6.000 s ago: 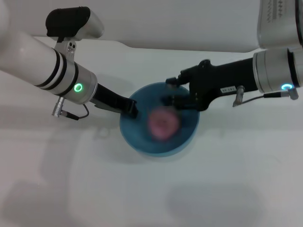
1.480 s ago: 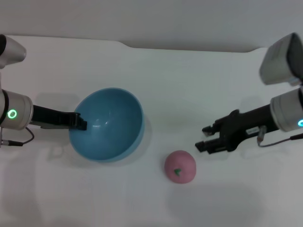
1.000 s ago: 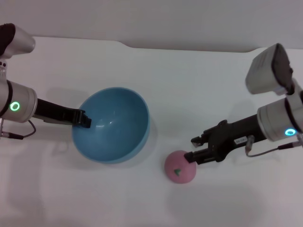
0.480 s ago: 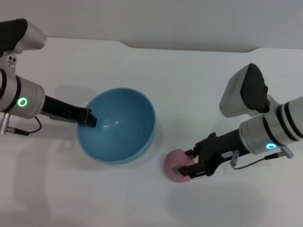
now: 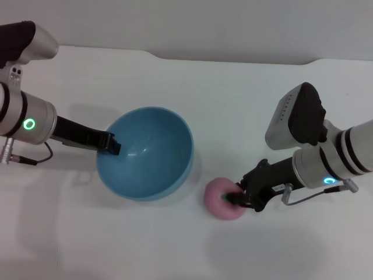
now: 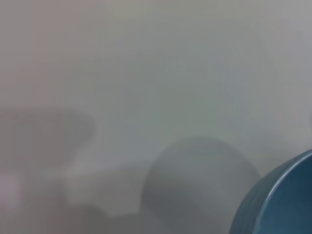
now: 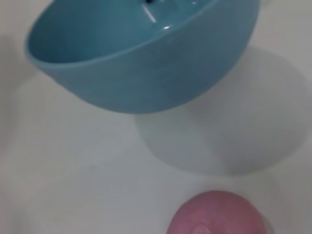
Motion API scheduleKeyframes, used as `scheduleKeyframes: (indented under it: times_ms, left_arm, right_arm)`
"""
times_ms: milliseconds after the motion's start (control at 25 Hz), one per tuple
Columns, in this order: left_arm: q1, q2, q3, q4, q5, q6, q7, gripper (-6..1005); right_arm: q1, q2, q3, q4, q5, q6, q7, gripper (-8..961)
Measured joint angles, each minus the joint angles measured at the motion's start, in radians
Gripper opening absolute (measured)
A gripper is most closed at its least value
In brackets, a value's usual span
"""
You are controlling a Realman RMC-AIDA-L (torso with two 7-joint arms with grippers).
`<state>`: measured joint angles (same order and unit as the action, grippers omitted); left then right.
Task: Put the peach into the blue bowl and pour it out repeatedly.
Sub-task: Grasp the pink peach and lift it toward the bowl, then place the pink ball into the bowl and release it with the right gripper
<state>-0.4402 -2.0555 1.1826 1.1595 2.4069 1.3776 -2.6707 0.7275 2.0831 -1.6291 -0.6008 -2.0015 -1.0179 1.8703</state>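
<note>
The blue bowl hangs tilted a little above the white table, its shadow beneath it in the right wrist view, where the bowl fills the upper part. My left gripper is shut on the bowl's left rim. The bowl's outer wall shows in one corner of the left wrist view. The pink peach lies on the table to the right of the bowl, outside it. My right gripper is low on the peach's right side, fingers closing around it. The peach sits at the near edge of the right wrist view.
The white table spreads around the bowl and the peach, with its far edge along the back. No other object stands on it.
The right gripper has come down and left onto the peach and is closing on it. The peach has shifted slightly. The left gripper and the bowl have drifted a little to the right.
</note>
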Motion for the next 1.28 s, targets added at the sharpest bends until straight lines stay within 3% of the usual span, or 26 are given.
scheduleKeyframes:
  times_ms: [120,320,560,760,800,920,1280]
  left_arm:
    - [-0.005,0.0,0.001,-0.002,0.0,0.0,0.0,0]
    - [-0.016,0.0,0.01,-0.006,0.0,0.0,0.0,0]
    - [-0.044,0.0,0.054,-0.021,-0.001,-0.001,-0.009,-1]
    - [-0.114,-0.003,0.196,-0.085,-0.01,-0.042,-0.078,0]
    - [-0.153,-0.005,0.284,-0.107,-0.011,-0.078,-0.124,0]
    - [-0.194,-0.006,0.351,-0.13,-0.011,-0.109,-0.165,0]
    - [-0.246,-0.01,0.376,-0.17,-0.021,-0.141,-0.197,-1]
  right_arm:
    - [-0.012,-0.004,0.008,-0.006,0.026,0.005,-0.039,321]
    - [-0.066,-0.012,0.104,-0.048,0.078,-0.017,-0.099,189]
    - [-0.166,-0.014,0.422,-0.145,0.083,-0.082,-0.198,120]
    - [-0.2,-0.015,0.611,-0.198,0.161,-0.169,-0.235,74]
    - [-0.207,-0.014,0.642,-0.235,0.183,-0.249,-0.259,65]
    - [-0.208,-0.012,0.641,-0.262,0.2,-0.363,-0.317,55]
    - [-0.193,-0.01,0.56,-0.264,0.192,-0.519,-0.364,63]
